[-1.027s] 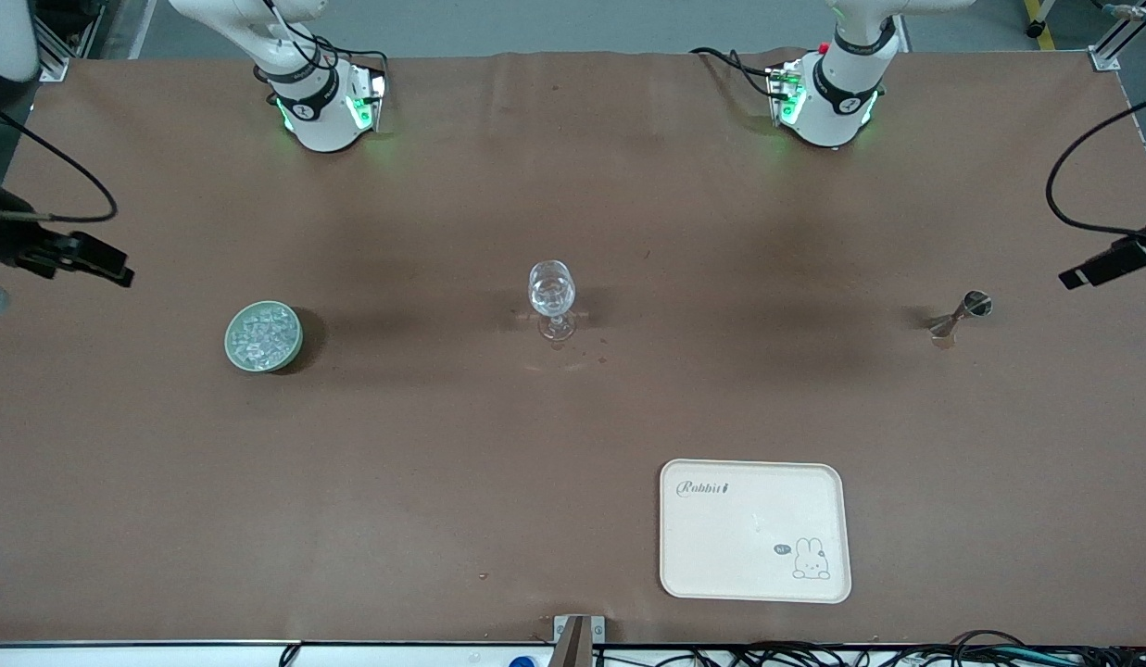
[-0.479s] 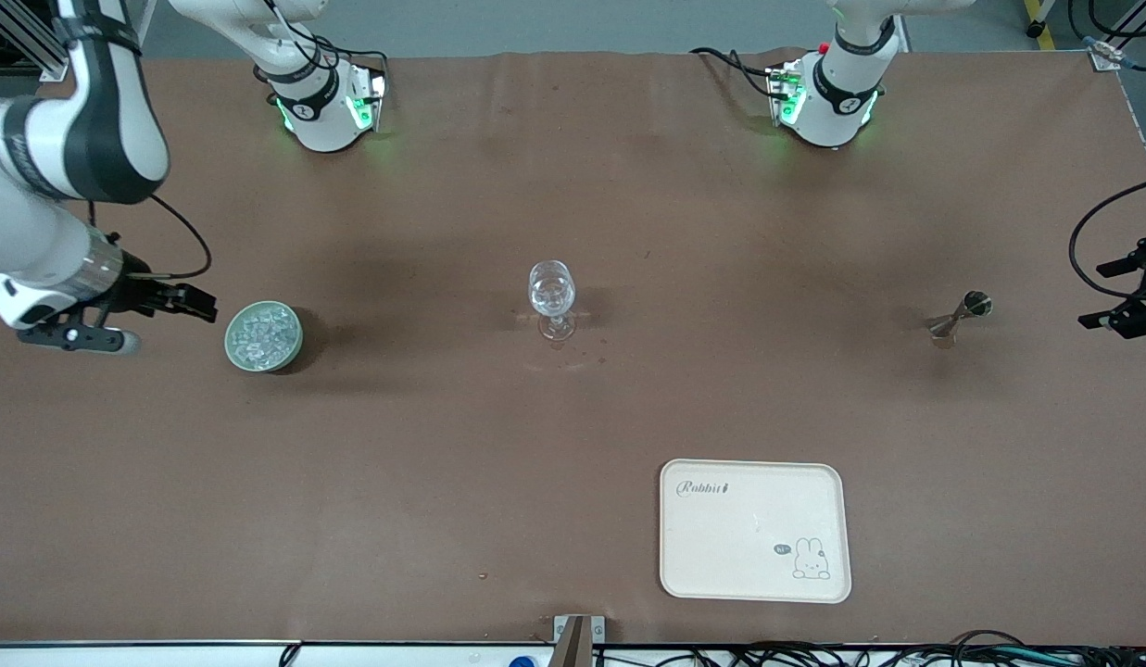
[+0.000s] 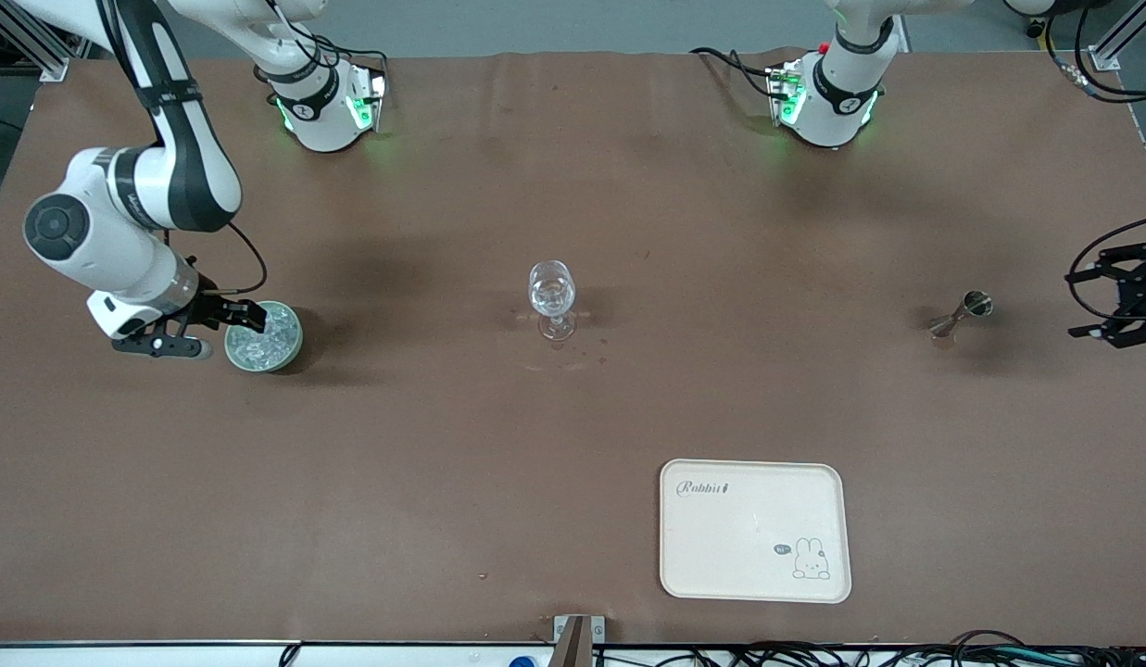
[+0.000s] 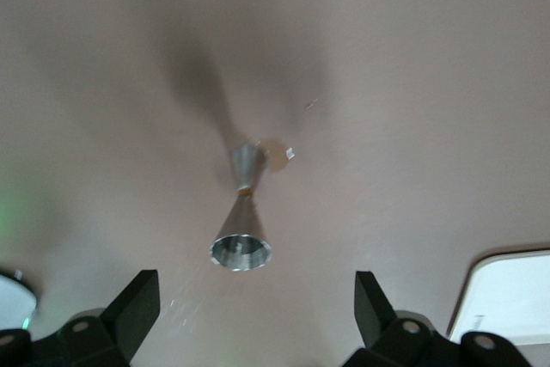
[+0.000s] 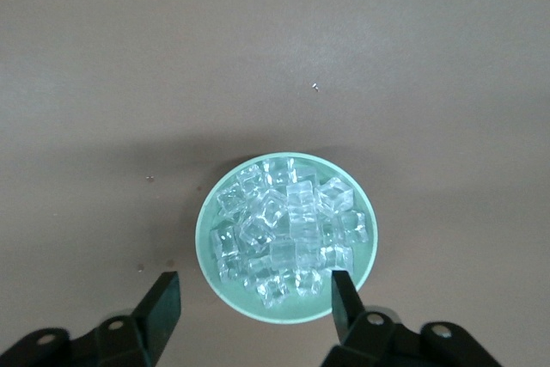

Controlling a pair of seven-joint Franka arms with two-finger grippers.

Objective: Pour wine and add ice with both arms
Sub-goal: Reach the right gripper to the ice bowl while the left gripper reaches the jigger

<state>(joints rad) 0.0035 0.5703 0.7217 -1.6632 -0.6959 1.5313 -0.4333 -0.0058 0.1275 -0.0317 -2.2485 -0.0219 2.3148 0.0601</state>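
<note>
Right gripper (image 3: 248,317): we see it over the rim of the pale green bowl (image 3: 293,350), at the side toward the right arm's end of the table; a second ago it hung at that edge of the table, well apart from the bowl
Right fingers (image 5: 163,302): we see them apart in the right wrist view, one black finger to each side of the bowl's rim, clamped on nothing
Ice (image 5: 288,231): many small clear cubes heaped in the bowl, which stands near the right arm's end of the table, unmoved since the earlier frames
Left gripper (image 3: 1121,307): we find it over the table's edge at the left arm's end, just beside the metal jigger (image 3: 962,312); it has come lower in the front view over the last second
Left fingers (image 4: 371,300): wide apart, holding nothing, with the jigger (image 4: 242,225) standing on the table between them in the left wrist view
Stemmed glass (image 3: 551,298): upright near the middle of the table, as before
Tray (image 3: 754,530): cream, with a rabbit drawing, close to the table's edge nearest the front camera, unchanged
</note>
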